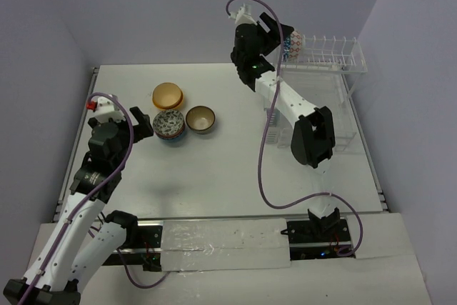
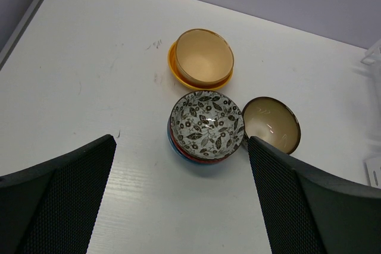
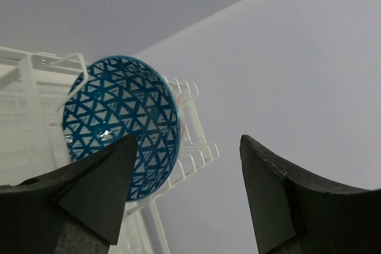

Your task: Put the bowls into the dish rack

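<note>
The right jaws are gaping wide beside the blue-white bowl point(image 3: 122, 123); it is standing on edge on the upper level of the dish rack point(image 1: 327, 53). The left jaws are hovering released above the leaf-patterned stack point(image 2: 207, 124), brown bowl point(image 2: 271, 124) and orange-yellow bowl point(image 2: 173, 66) on the surface point(image 1: 214, 169).

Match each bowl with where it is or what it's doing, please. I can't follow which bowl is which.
Bowls:
1. blue lattice bowl
2. leaf-print bowl
3. brown bowl
4. orange-yellow bowl

Places and states:
A. sits alone on the table
B. stands on edge in the dish rack
C. holds a paler bowl inside it
D. sits on top of stacked bowls

Pairs: 1-B, 2-D, 3-A, 4-C
</note>
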`<action>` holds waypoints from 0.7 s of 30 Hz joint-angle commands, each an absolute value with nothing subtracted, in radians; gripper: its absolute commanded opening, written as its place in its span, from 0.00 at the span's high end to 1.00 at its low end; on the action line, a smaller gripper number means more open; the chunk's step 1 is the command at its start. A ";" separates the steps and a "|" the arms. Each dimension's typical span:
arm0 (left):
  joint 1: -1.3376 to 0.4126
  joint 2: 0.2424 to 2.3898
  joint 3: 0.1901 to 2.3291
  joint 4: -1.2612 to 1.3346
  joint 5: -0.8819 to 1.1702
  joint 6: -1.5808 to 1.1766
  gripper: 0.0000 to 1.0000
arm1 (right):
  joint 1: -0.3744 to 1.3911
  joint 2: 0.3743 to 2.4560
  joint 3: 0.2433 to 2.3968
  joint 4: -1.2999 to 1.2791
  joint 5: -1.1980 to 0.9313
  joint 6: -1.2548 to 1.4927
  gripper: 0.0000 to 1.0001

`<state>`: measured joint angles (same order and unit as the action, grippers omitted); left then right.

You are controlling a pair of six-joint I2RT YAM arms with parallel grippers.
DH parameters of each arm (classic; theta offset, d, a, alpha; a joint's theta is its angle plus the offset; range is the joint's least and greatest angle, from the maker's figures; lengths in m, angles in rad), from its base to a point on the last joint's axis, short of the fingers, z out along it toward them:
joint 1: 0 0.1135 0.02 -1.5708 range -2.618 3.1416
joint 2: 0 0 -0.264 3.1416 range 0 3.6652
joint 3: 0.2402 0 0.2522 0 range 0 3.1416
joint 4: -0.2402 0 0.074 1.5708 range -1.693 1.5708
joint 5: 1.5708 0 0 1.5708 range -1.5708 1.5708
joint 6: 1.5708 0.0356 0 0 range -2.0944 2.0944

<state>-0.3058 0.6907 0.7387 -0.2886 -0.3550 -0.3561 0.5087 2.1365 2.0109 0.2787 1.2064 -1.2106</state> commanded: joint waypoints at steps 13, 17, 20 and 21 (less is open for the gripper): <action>-0.310 0.666 0.729 -0.247 -0.334 -0.345 0.01 | 0.644 1.806 2.175 -0.543 0.711 -0.338 0.18; -0.310 0.667 0.727 -0.247 -0.334 -0.347 0.01 | 0.647 1.708 2.091 -0.646 0.392 -0.074 0.16; -0.310 0.676 0.730 -0.248 -0.333 -0.348 0.01 | 0.649 1.649 1.970 -0.614 0.199 0.061 0.13; -0.310 0.676 0.730 -0.249 -0.333 -0.350 0.01 | 0.647 1.648 1.948 -0.611 0.164 0.086 0.12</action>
